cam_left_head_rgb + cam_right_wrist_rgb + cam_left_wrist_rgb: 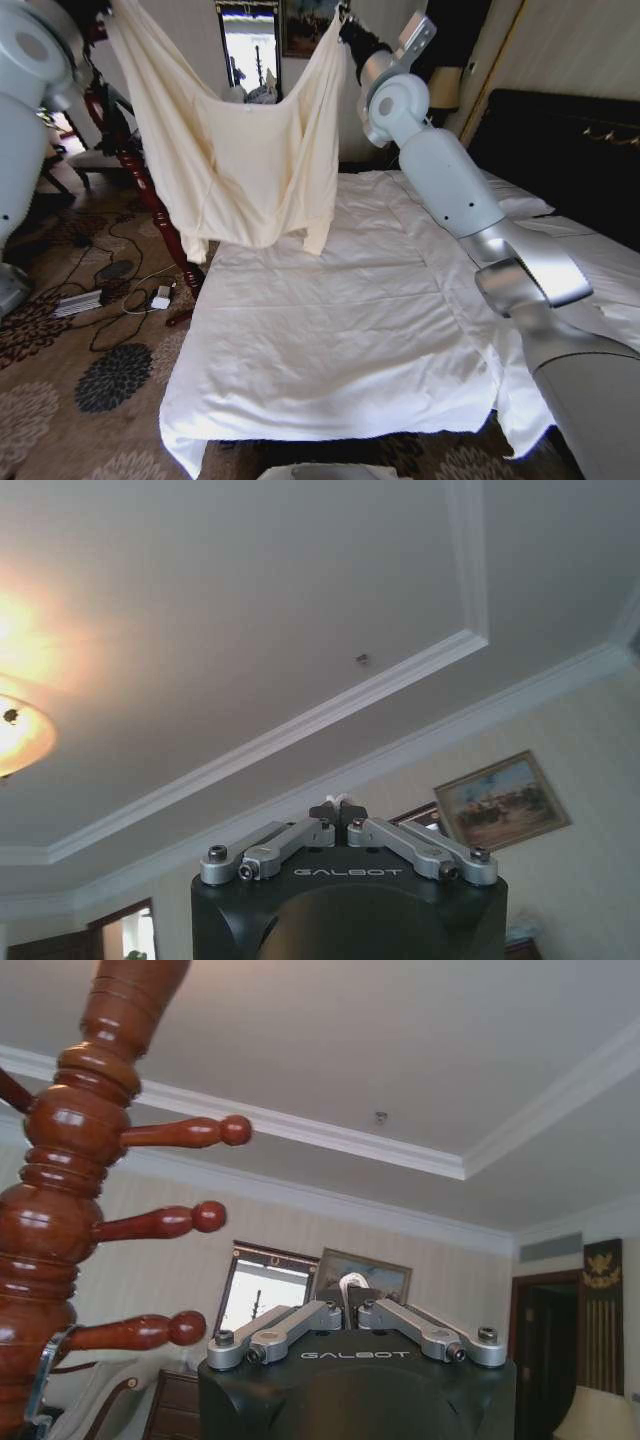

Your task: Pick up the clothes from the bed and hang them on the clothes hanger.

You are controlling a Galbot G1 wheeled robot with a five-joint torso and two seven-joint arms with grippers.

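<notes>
You can read "GALBOT" in pale letters on both claw housings in the wrist views; no other writing is legible.

Your left claw (349, 1295) points up toward the ceiling w/ its fingers (300, 1322) drawn together at the centre, pinched on a small bit of the garment's pale fabric. Your right claw (338, 815) also points up, fingers closed on a small bit of pale fabric at the tips.

In the head view the pale cream-yellow garment (240, 150) hangs spread in the air above the left part of the bed (340, 340), held high at both top corners: one corner up by your left arm at the frame's upper left, the other up by your right arm's wrist near top centre. Its neckline sags between them, sleeves dangling, hem clear of the white sheet.

Around you: the red-brown turned-wood coat stand (70, 1200) is just beside the left claw, 3 knobbed pegs sticking out toward it; its lower post shows behind the garment's left side in the head view. Cables and a power strip (80, 301) lie on the patterned carpet left of the bed. A mirror (250, 45) and framed painting (497, 800) are on the far wall; dark headboard (570, 150) at right.
</notes>
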